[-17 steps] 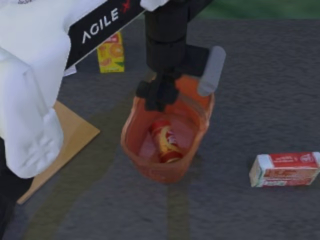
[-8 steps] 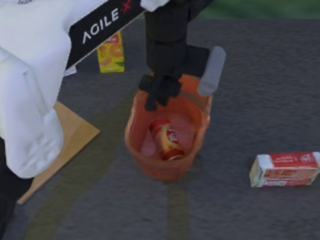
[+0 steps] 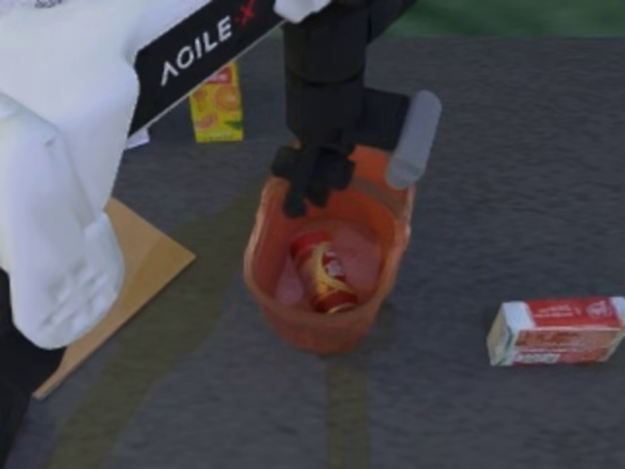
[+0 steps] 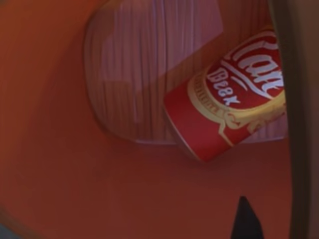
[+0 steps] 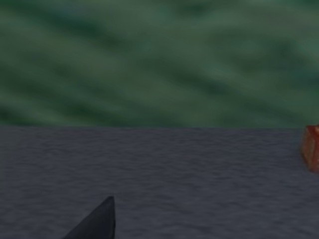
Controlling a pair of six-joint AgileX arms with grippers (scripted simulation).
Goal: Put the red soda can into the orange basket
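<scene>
The red soda can [image 3: 323, 273] lay tilted inside the orange basket [image 3: 262, 277] — left gripper [image 3: 311, 191] above it, fingers empty and apart; right fingers' state unreadable.

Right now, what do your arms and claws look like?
My left arm is chunky and white, with a black band that says AGILE in white letters and a red X. Its wrist is black with a grey cylinder on the side, and the left claw is black. Of my right claw only a dark pointed finger tip shows.

The left hand [image 3: 311, 186] covers the orange basket's [image 3: 259, 269] far rim; the picture's edge cuts the red-and-white carton [image 3: 557, 330].
</scene>
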